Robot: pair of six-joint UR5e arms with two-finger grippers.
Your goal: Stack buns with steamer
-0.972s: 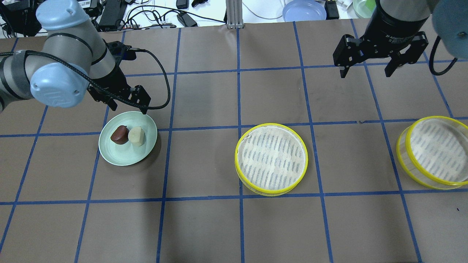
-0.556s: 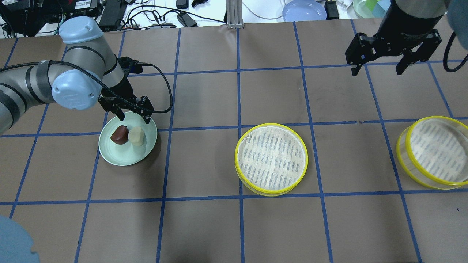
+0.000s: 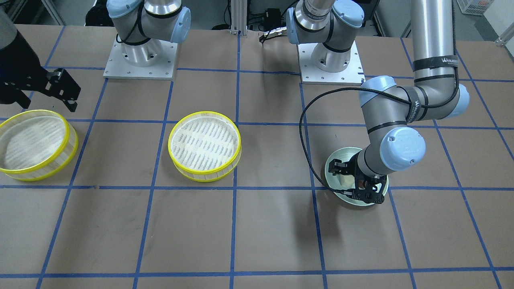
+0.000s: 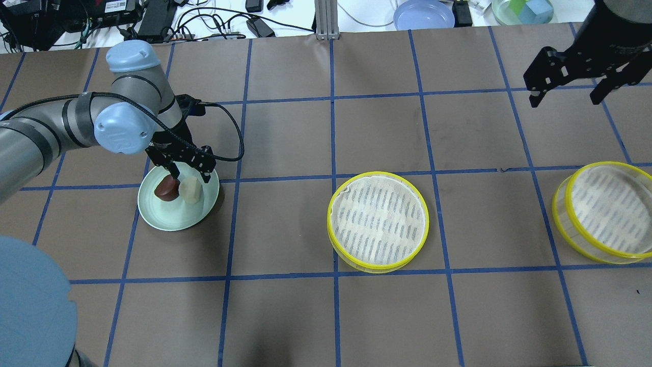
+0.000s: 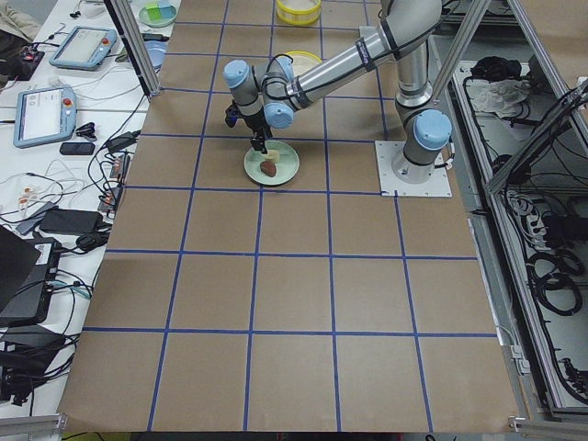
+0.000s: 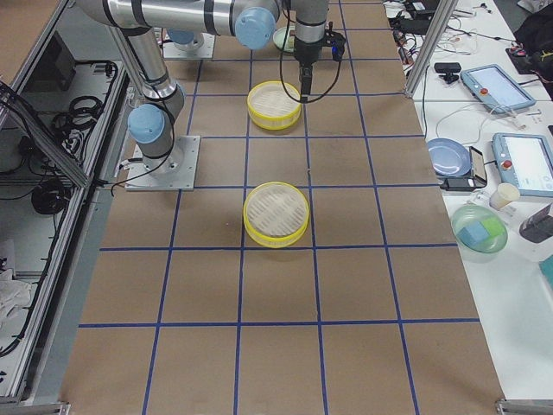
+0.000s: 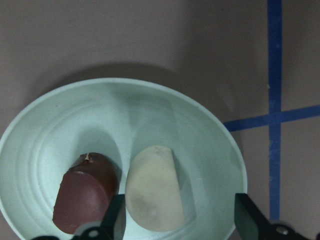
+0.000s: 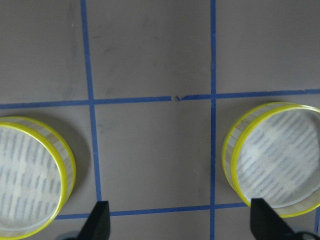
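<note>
A dark reddish-brown bun (image 4: 166,187) and a pale cream bun (image 4: 191,190) lie side by side on a pale green plate (image 4: 173,216) at the table's left. My left gripper (image 4: 189,174) is open and low over the plate. In the left wrist view its fingertips (image 7: 112,220) stand on either side of the cream bun (image 7: 152,195), with the brown bun (image 7: 85,200) just outside. A yellow-rimmed steamer tray (image 4: 378,220) sits mid-table and a second one (image 4: 606,211) at the right edge. My right gripper (image 4: 564,97) is open and empty, high above the far right.
Beyond the table's far edge are a blue plate (image 4: 424,14), a bowl of coloured blocks (image 4: 522,10) and cables. My left arm's elbow joint (image 4: 30,306) fills the near-left corner of the overhead view. The left gripper's cable (image 4: 232,132) loops beside the plate.
My left gripper has come down and forward towards the plate, and is above the cream bun. My right gripper has moved right and away from the centre. Buns and steamers have not moved.
</note>
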